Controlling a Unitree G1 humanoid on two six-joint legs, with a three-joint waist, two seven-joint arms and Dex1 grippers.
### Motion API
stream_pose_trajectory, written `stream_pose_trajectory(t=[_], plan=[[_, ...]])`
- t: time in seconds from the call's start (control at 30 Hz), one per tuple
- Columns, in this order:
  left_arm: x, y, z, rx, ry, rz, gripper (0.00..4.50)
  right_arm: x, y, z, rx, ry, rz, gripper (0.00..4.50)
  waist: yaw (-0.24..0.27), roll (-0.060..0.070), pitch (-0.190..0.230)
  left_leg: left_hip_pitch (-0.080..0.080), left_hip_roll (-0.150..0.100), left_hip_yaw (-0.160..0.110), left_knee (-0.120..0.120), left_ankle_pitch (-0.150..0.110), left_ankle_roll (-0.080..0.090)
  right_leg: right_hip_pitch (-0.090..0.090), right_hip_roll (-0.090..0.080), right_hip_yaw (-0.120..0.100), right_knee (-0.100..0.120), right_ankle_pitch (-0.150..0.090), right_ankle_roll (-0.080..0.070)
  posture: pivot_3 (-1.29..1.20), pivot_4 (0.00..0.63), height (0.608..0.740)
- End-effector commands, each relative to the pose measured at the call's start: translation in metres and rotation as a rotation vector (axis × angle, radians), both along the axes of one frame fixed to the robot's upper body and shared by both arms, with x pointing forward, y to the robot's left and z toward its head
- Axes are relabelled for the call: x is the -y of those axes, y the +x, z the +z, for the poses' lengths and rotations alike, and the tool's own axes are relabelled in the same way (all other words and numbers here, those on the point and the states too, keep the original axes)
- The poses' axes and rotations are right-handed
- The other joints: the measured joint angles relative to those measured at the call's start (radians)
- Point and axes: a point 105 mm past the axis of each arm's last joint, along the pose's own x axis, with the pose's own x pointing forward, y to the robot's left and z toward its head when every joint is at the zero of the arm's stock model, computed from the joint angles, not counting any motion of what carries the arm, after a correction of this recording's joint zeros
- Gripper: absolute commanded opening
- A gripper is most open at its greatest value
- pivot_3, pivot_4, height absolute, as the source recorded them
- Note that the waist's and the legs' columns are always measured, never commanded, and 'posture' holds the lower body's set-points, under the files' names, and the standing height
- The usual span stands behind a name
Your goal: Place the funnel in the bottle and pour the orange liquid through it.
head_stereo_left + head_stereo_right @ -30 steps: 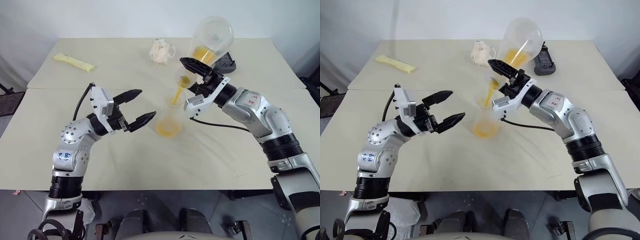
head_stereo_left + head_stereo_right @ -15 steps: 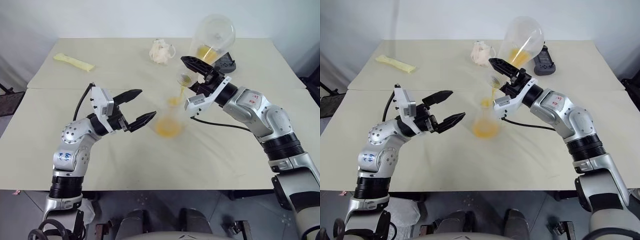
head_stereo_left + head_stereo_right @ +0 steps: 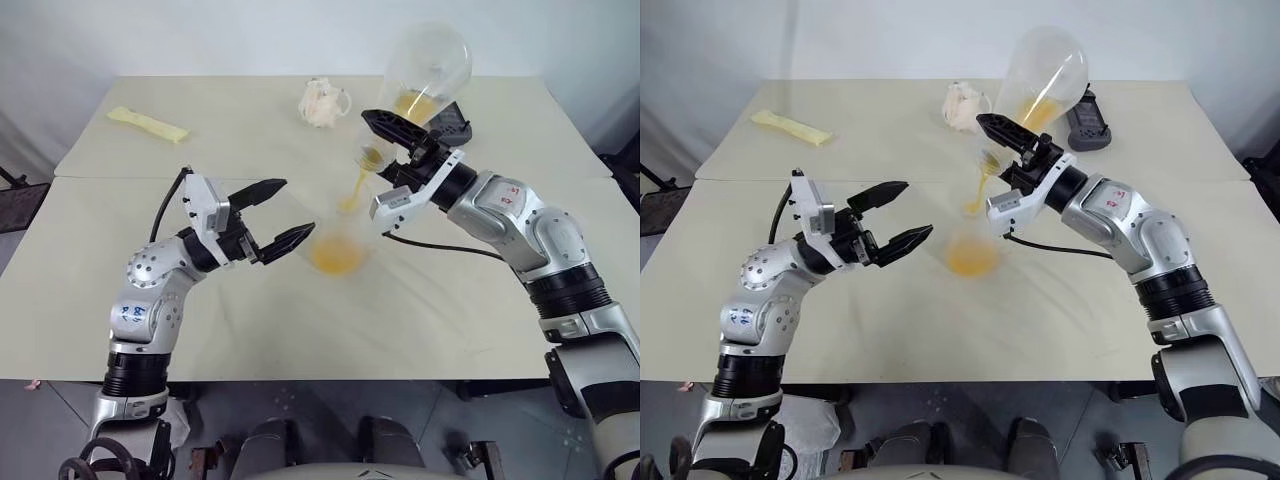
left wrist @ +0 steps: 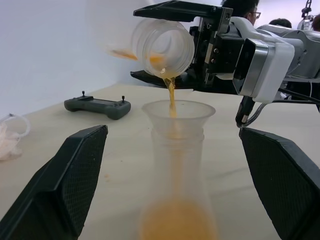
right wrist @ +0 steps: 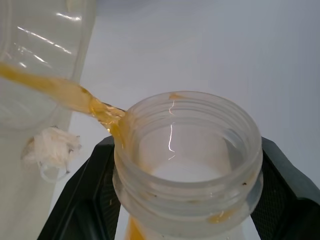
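Pours a fuller stream of orange liquid (image 3: pixel 352 190) again from the flask (image 3: pixel 430 70) pinched by the right pincer (image 3: pixel 388 150), through the funnel (image 4: pixel 172 107) into the bottle (image 3: pixel 340 250), with the left pincer (image 3: pixel 295 208) spread beside it.

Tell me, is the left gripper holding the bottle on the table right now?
No, the left gripper stands open with its fingers apart on either side of the bottle, not touching it.

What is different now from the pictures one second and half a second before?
Very little. The right tool keeps the tilted flask by its neck, and the orange liquid goes on running down into the funnel on the bottle; the stream looked thinner half a second ago. The left tool stays open beside the bottle, not touching it.
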Motion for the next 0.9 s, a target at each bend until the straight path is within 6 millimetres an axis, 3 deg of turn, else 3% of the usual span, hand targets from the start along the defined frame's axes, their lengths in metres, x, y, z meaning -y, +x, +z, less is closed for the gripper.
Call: stream_pose_trajectory(t=[0.03,0.9], plan=[[0.0021,-0.0017,0.0077,0.043,-0.003,-0.006,4.50,-0.0029,-0.0086,0.0218,0.083,0.013,0.027,2.82,0.000,0.000,0.000,0.000,0.000,0.000,0.000,0.000,0.000,0.000,0.000,0.000,0.000,0.000,0.000,0.00,0.150,0.740],[0.0020,-0.0012,0.0080,0.048,-0.010,-0.005,4.50,-0.0041,-0.0114,0.0234,0.117,0.027,0.038,2.82,0.000,0.000,0.000,0.000,0.000,0.000,0.000,0.000,0.000,0.000,0.000,0.000,0.000,0.000,0.000,0.00,0.150,0.740]])
